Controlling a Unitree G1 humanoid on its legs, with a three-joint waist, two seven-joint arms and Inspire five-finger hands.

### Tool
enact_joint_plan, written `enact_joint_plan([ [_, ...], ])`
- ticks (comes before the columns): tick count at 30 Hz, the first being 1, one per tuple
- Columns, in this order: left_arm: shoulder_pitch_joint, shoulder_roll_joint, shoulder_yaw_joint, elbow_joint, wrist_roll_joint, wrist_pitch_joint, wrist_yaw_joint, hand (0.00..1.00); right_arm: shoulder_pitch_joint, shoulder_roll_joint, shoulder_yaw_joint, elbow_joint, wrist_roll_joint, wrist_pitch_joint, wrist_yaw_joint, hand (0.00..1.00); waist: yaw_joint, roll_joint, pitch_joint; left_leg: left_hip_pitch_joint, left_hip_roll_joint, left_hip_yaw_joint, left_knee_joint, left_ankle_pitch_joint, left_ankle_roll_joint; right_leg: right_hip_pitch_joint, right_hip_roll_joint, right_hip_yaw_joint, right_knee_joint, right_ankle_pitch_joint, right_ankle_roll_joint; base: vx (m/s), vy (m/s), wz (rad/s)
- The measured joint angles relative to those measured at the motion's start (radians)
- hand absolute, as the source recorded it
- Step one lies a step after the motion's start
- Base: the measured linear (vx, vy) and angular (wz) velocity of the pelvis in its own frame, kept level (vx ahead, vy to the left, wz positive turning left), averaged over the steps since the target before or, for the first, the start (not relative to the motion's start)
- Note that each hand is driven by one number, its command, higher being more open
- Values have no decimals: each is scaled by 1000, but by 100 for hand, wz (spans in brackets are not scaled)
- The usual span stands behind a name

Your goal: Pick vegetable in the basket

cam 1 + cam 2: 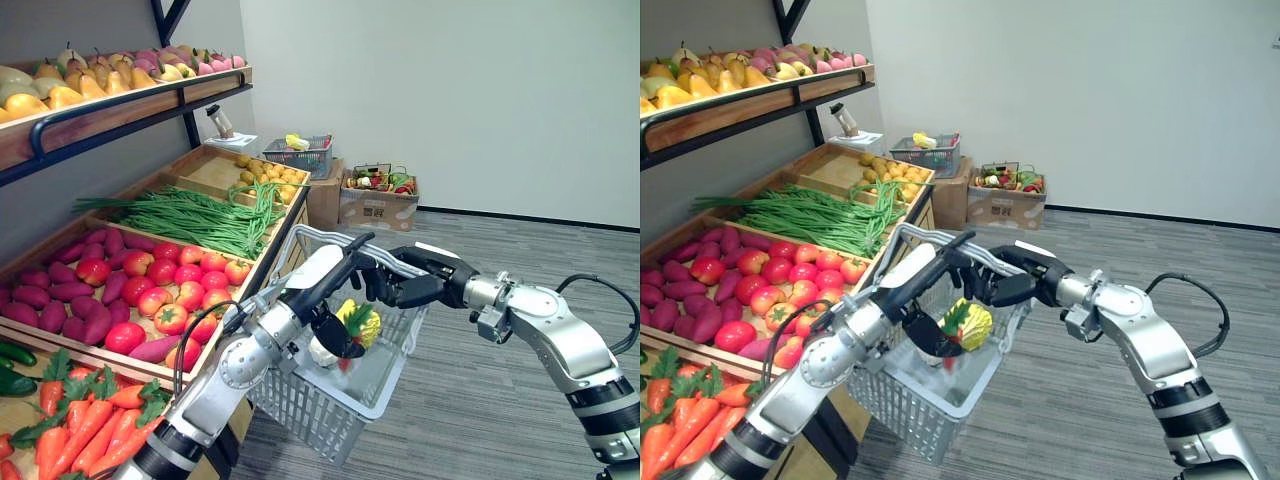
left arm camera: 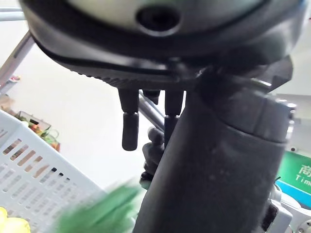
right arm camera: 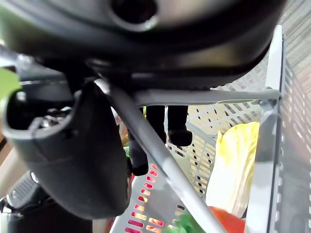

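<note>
- Left hand (image 1: 332,338) is hanging inside the basket (image 1: 300,410), its fingers straight and released, holding nothing.
- A yellow leafy vegetable (image 1: 364,324) is lying in the basket, just beside that hand.
- Right hand (image 1: 400,285) is clenching the basket's handle (image 1: 320,234), fingers curled round it.
- Carrots (image 1: 85,420), tomatoes (image 1: 160,272) and green beans (image 1: 200,218) are lying on the bench (image 1: 283,232) left of the basket.

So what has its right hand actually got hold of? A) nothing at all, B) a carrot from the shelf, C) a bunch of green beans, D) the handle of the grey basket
D: the right hand has its fingers curled round the handle of the grey basket, which it holds up beside the produce stand.
</note>
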Motion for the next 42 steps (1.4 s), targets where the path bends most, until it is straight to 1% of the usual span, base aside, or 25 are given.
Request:
enact_joint_plan([
  [5,1,53,13,-13,27,-25,49,100,0,0,-1,-14,0,0,-3,0,0,0,0,0,0,-2,0,0,0,2,-1,-3,0,0,0,-42,16,1],
  [7,3,75,29,-29,33,-28,56,100,0,0,-4,-21,1,0,-7,0,0,0,0,0,1,-6,1,0,-1,4,-1,-9,0,-1,-1,-40,11,6],
  [8,8,89,55,-49,37,-28,56,100,4,0,-12,-31,3,0,-8,0,0,1,0,-1,1,-10,2,1,-1,5,-2,-13,0,-2,-1,-36,6,13],
  [11,11,113,169,-65,34,-22,72,100,33,4,-60,-54,5,0,-9,0,2,1,0,3,5,-24,2,2,-3,18,-2,-28,0,-11,-4,-32,1,14],
  [13,14,132,320,-106,-22,-15,129,100,52,5,-107,-61,7,-1,-8,0,4,1,0,0,6,-32,2,3,-4,19,-2,-40,0,-18,-6,-31,4,12],
  [14,15,132,360,-121,-46,-15,141,100,62,5,-122,-61,7,-1,-8,0,6,1,0,0,7,-34,1,3,-5,20,-2,-42,0,-18,-5,-19,6,13],
  [17,24,133,568,-222,-188,-17,222,100,128,5,-198,-57,4,0,-12,0,18,1,-1,3,9,-55,-12,8,-8,28,-2,-63,0,-23,-8,1,11,18],
  [18,27,133,597,-238,-214,-18,234,100,138,5,-206,-54,4,0,-14,0,20,2,-1,3,10,-57,-13,8,-8,30,-2,-68,0,-24,-8,10,21,16],
  [20,54,133,686,-283,-292,-30,259,100,159,4,-216,-47,3,1,-27,0,25,3,-2,5,11,-70,-18,9,-9,34,-2,-77,0,-28,-9,3,30,14],
  [22,109,131,766,-307,-369,-42,259,100,197,18,-249,-45,3,1,-35,0,33,3,-2,3,9,-83,-27,14,-9,36,-5,-90,0,-32,-8,-8,39,18],
  [23,129,128,789,-308,-386,-45,258,100,208,29,-262,-44,3,1,-37,0,34,3,-2,1,8,-88,-28,15,-9,35,-6,-94,0,-33,-8,-12,46,19],
  [24,167,111,830,-306,-426,-40,255,100,235,49,-291,-40,4,1,-38,0,34,4,-2,-3,7,-96,-28,15,-8,35,-8,-100,0,-34,-7,-10,32,15],
  [25,188,99,850,-304,-446,-35,255,100,245,57,-299,-35,4,1,-42,0,34,4,-2,-4,7,-99,-29,16,-8,35,-9,-103,0,-35,-6,-18,45,15],
  [27,247,33,911,-259,-481,-14,255,100,289,88,-328,-25,4,1,-64,0,42,4,-3,-6,2,-105,-32,19,-4,35,-14,-108,-1,-36,-5,-28,56,9],
  [28,261,18,920,-240,-489,-10,255,100,301,93,-331,-22,4,1,-68,0,44,4,-3,-7,0,-106,-33,19,-3,35,-15,-108,-1,-36,-5,-39,62,6],
  [30,311,-39,955,-153,-519,28,253,100,358,131,-359,-7,4,1,-76,0,47,3,-3,-21,-4,-114,-32,20,-1,32,-21,-115,-2,-37,-3,-64,68,10],
  [32,333,-64,969,-113,-523,45,254,100,378,147,-373,8,4,1,-78,0,47,2,-3,-26,-7,-119,-32,20,0,30,-24,-119,-3,-39,-2,-33,47,10],
  [35,381,-137,1008,-57,-567,90,256,100,418,172,-400,64,3,1,-96,0,48,2,-3,-39,-10,-132,-28,20,2,25,-28,-128,-1,-39,-1,4,55,12],
  [37,397,-171,1033,-28,-595,99,267,100,434,191,-408,89,3,1,-114,0,49,2,-3,-42,-10,-137,-27,20,2,25,-28,-131,-1,-39,0,12,37,6],
  [41,409,-231,1112,53,-612,108,366,100,474,246,-433,102,3,1,-151,0,48,4,-1,-54,-10,-151,-20,17,6,24,-31,-141,-1,-39,0,-10,46,10],
  [42,409,-249,1151,88,-612,106,410,100,480,263,-445,105,3,1,-156,0,48,5,0,-58,-11,-155,-17,16,7,24,-32,-148,-1,-40,0,-28,38,10],
])
